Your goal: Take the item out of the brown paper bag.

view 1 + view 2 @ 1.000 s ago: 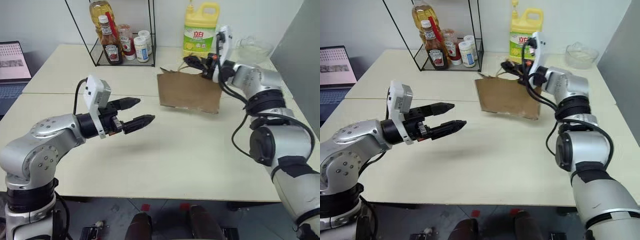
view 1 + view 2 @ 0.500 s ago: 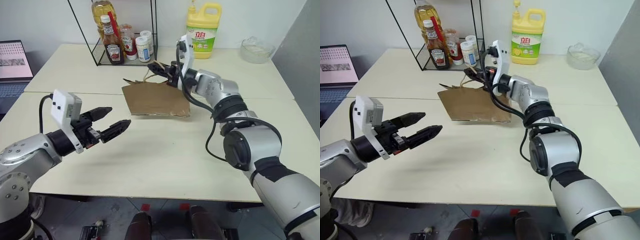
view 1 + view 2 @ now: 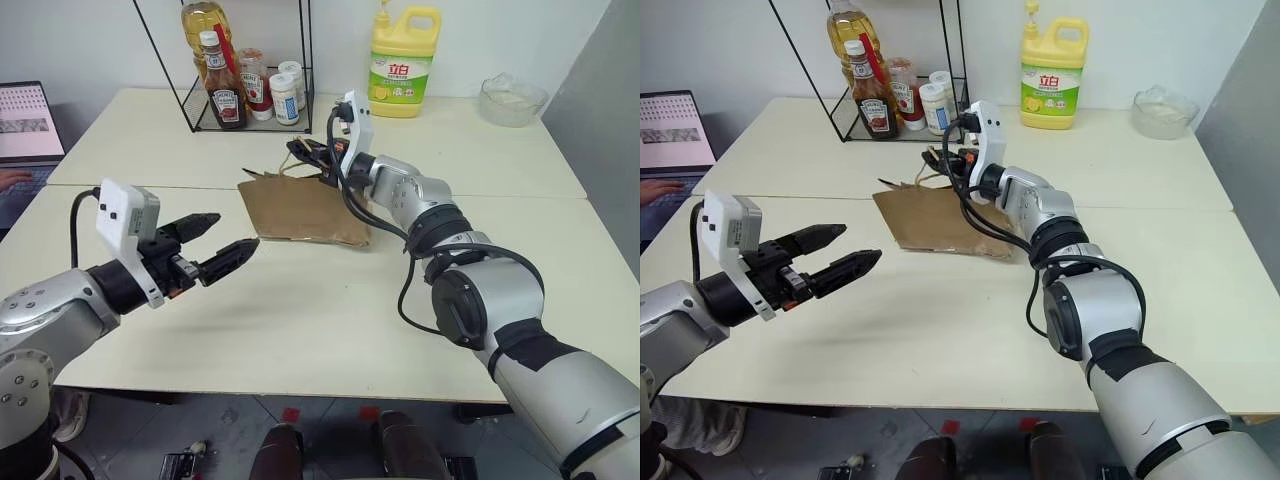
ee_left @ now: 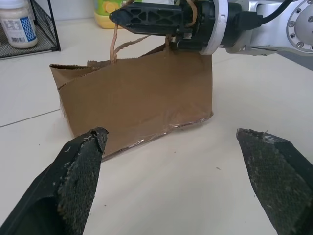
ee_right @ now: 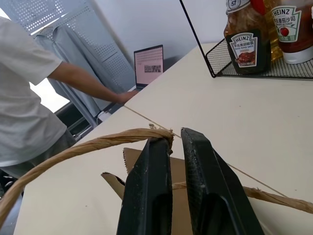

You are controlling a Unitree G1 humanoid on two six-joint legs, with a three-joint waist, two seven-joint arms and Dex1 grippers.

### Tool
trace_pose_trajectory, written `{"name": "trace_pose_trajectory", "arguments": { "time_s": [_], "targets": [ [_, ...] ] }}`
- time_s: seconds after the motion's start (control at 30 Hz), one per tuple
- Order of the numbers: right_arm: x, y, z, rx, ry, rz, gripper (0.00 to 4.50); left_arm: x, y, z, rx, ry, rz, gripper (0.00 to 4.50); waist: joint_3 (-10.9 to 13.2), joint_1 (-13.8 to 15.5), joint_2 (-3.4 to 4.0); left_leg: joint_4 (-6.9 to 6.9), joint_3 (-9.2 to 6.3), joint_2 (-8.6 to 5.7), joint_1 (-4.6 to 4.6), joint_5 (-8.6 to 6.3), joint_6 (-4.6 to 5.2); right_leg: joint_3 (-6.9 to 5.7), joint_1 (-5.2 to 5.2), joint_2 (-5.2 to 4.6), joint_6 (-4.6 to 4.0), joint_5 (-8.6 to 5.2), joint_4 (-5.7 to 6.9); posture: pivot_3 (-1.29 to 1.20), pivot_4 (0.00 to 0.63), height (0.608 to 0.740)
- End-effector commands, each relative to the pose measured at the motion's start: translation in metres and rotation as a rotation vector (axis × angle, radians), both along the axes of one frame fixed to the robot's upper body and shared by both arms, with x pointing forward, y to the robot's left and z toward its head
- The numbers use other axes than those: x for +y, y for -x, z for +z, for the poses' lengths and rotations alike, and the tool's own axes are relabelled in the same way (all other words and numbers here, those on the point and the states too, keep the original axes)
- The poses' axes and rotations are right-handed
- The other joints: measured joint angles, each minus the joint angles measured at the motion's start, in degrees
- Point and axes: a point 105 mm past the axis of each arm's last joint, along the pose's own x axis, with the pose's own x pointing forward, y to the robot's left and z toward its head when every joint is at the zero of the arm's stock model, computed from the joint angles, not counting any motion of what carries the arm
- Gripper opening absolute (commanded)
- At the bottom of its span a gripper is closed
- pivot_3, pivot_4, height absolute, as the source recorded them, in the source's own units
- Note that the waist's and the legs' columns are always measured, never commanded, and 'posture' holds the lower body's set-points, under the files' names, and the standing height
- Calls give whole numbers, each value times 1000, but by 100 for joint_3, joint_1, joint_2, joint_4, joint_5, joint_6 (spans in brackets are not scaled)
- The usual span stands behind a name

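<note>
The right gripper (image 3: pixel 303 149) is closed on a rope handle (image 5: pixel 93 145) of the brown paper bag (image 3: pixel 303 209), which stands on the table (image 3: pixel 330 310). The left gripper (image 3: pixel 222 237) hovers near the bag, jaws spread wide, empty. The item cannot be seen.

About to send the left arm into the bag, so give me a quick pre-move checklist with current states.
1. Right gripper shut on a tan rope loop handle: ok.
2. Flat brown kraft paper bag on the cream table, its mouth at the top edge: ok.
3. Bag mouth spread wide enough to enter: cannot tell.
4. Left gripper with jaws open, apart from the bag: ok.
5. Item visible inside the bag: cannot tell.
6. Person's hand at the laptop, away from the bag: ok.
</note>
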Motion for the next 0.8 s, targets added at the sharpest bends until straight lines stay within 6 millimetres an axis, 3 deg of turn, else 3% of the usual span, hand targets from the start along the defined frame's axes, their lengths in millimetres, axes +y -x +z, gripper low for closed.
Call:
{"name": "trace_pose_trajectory", "arguments": {
  "time_s": [0.03, 0.37, 0.8],
  "targets": [
    [4, 4, 25, -76, -49, 21, 108, -3, 2, 9, -47, -18, -16, 4500, 0, 0, 0, 0, 0, 0, 0, 0, 0, 0, 0, 0, 0, 0, 0, 0, 150, 740],
    [4, 3, -6, -99, 74, 18, 108, -6, -1, 7, -48, -24, -27, 4500, 0, -1, 0, 0, 1, 0, 3, 0, 0, 1, 0, 0, 0, 0, 2, 0, 150, 740],
    [-5, 1, 1, -155, 116, 9, 4282, -7, -7, 8, -57, -25, -38, 4500, 0, 1, -1, 2, -3, 0, 12, 4, 12, 1, 0, 3, 0, 0, 28, 0, 150, 740]
  ]
}}
